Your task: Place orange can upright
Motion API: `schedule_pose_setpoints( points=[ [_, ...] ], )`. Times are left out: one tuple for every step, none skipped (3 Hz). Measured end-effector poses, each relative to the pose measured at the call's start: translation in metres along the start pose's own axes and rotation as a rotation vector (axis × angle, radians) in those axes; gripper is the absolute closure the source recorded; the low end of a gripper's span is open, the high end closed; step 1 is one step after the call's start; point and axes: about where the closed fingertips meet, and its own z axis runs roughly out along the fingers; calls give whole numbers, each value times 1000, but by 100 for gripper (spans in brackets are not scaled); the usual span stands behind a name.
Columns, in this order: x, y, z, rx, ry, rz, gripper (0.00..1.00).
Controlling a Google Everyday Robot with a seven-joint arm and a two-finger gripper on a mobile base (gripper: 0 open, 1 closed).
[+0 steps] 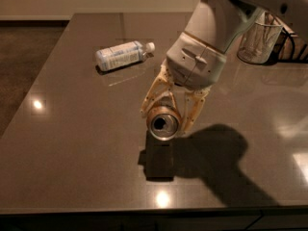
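Observation:
The orange can (164, 123) is held between my gripper's cream fingers (153, 96), lifted above the dark table (72, 143) near its front middle. The can lies on its side in the grasp, its silver top with the pull-tab opening facing the camera. Its shadow falls on the table just below. My gripper (167, 119) is shut on the can, with the white wrist and arm rising to the upper right. Most of the can's patterned sides are hidden by the fingers.
A clear plastic bottle (121, 55) with a white cap lies on its side at the back left. A clear glass container (259, 41) stands at the back right. The table's front edge runs along the bottom of the view.

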Motion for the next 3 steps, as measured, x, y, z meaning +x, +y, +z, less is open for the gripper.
schedule_pose_setpoints(
  points=[
    [5, -7, 0, 26, 24, 39, 100],
    [8, -13, -1, 46, 43, 36, 100],
    [11, -16, -4, 95, 83, 92, 100]
  ],
)
